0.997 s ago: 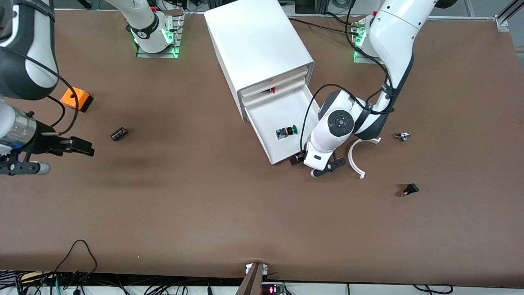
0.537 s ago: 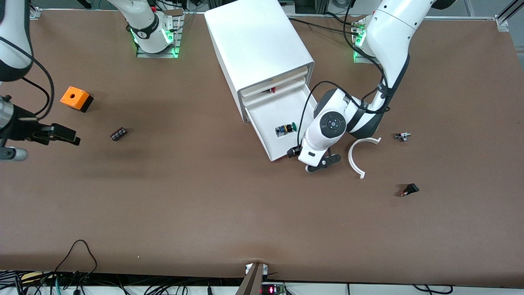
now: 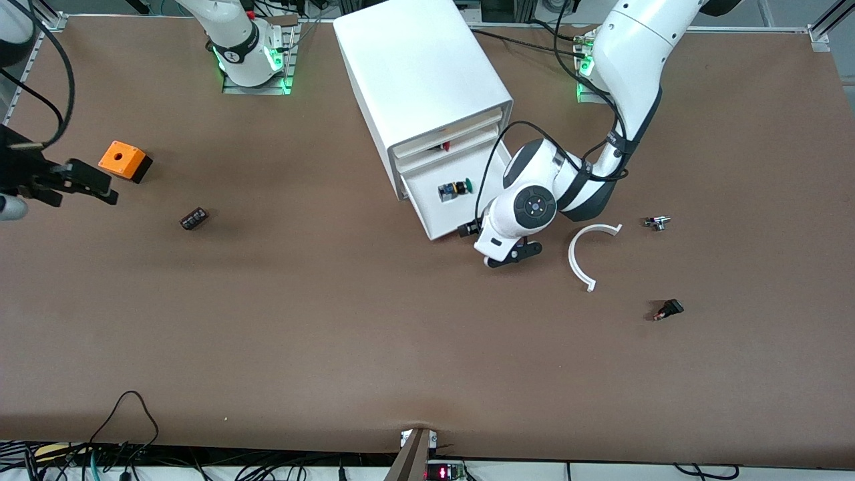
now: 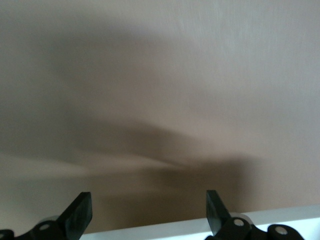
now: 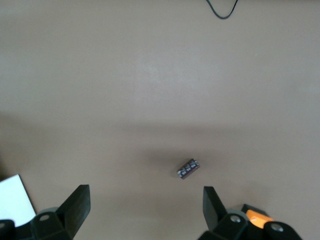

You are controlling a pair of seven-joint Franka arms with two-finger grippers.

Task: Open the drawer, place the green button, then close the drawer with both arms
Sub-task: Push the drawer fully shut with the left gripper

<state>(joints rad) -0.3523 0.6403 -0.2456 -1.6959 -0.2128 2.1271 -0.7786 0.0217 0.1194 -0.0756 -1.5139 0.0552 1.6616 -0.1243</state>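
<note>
The lowest drawer of the white cabinet stands partly out. The green-capped button lies on its side inside the drawer. My left gripper is low against the drawer's front end, near its middle. In the left wrist view it is open and empty, with the drawer's white edge between its fingers. My right gripper is up over the right arm's end of the table, beside the orange box. In the right wrist view it is open and empty.
An orange box with a hole and a small dark block lie toward the right arm's end; both show in the right wrist view. A white curved piece, a small metal part and a small black part lie toward the left arm's end.
My left gripper has moved toward the cabinet and the drawer has slid partway in, carrying the button with it. My right gripper has drawn back toward the table's end, farther from the front camera.
</note>
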